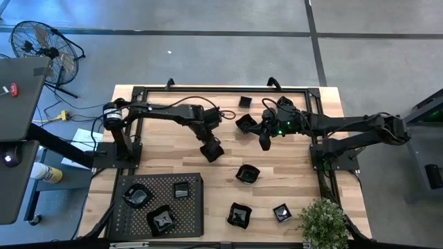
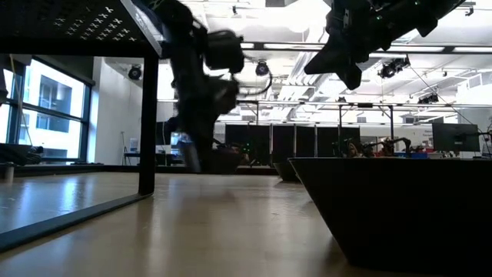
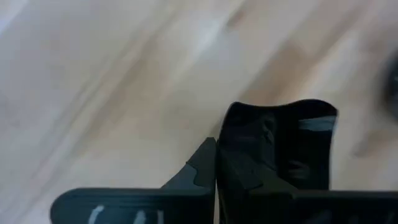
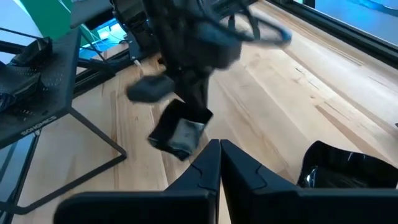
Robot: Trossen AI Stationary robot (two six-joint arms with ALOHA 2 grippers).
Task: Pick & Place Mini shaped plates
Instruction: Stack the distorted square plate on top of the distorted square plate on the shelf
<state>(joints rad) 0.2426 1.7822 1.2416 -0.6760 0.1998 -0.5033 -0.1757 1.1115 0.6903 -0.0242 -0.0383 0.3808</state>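
My left gripper [image 1: 211,147] is shut on the rim of a small glossy black mini plate [image 1: 214,151] at the middle of the table. The left wrist view shows that plate [image 3: 277,140] pinched at my fingertips [image 3: 205,163] over the wood. The right wrist view shows the same plate [image 4: 180,134] under the left arm. My right gripper [image 1: 265,143] is shut and empty, raised beside another plate [image 1: 246,123]. Its fingers [image 4: 208,163] meet with nothing between them. More plates lie loose: a small square one [image 1: 245,102], one mid-table [image 1: 248,173], and two near the front [image 1: 239,215] [image 1: 282,212].
A raised black perforated tray [image 1: 194,207] at the front left holds three plates [image 1: 137,196] [image 1: 181,190] [image 1: 163,220]. A potted plant [image 1: 324,223] stands at the front right corner. A black frame [image 1: 208,88] runs around the table's edges. One plate [image 2: 400,208] looms close in the low view.
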